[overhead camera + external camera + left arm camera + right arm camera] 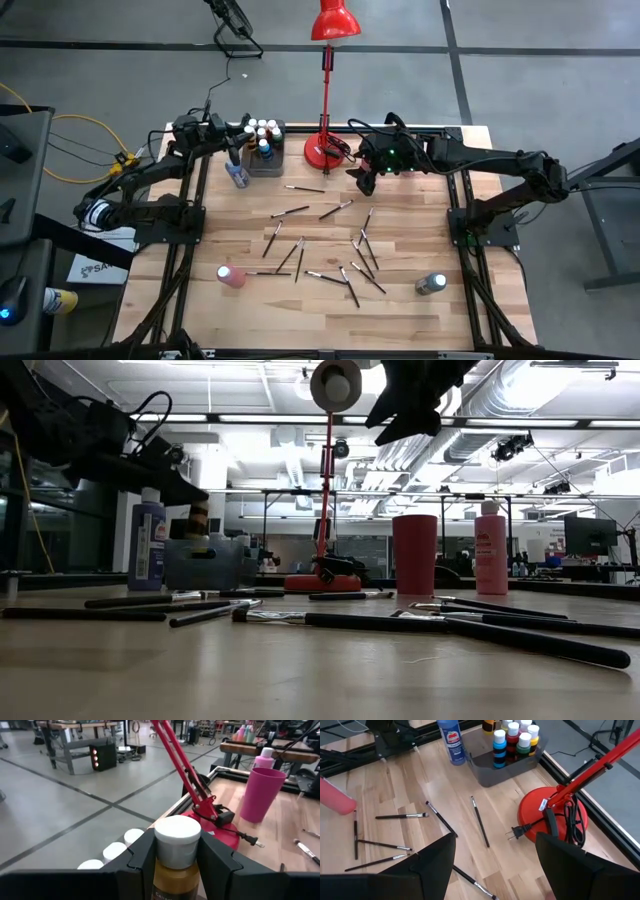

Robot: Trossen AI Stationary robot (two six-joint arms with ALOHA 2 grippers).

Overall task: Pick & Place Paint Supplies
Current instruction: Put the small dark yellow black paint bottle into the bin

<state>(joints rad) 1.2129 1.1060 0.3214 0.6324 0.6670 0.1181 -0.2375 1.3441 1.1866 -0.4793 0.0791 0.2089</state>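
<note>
My left gripper [243,137] is at the far left over the grey bin [273,163], shut on a brown paint bottle [175,880] with a white cap. The bottle hangs just above the bin [205,565]. Other white-capped bottles [512,742] stand inside it. A blue bottle [238,176] stands on the table beside the bin. Several paintbrushes [291,212] lie flat across the middle of the table. A pink bottle [231,277] stands near the front left. My right gripper [365,178] hovers open, high above the table beside the lamp base, with nothing between its fingers [435,865]. My left gripper pinches the brown bottle at its white cap [177,840] and neck between its two fingers [145,862]. The fingers come nearly level from the table's left. The bottle hangs upright below them [200,520]; whether its base touches the bin I cannot tell.
A red desk lamp [325,150] stands at the far middle, its cord and plug [250,840] on the wood. A red cup [414,555] and a pink bottle [490,550] stand right of it, under my right arm. A dark bottle [431,285] stands near the front right.
</note>
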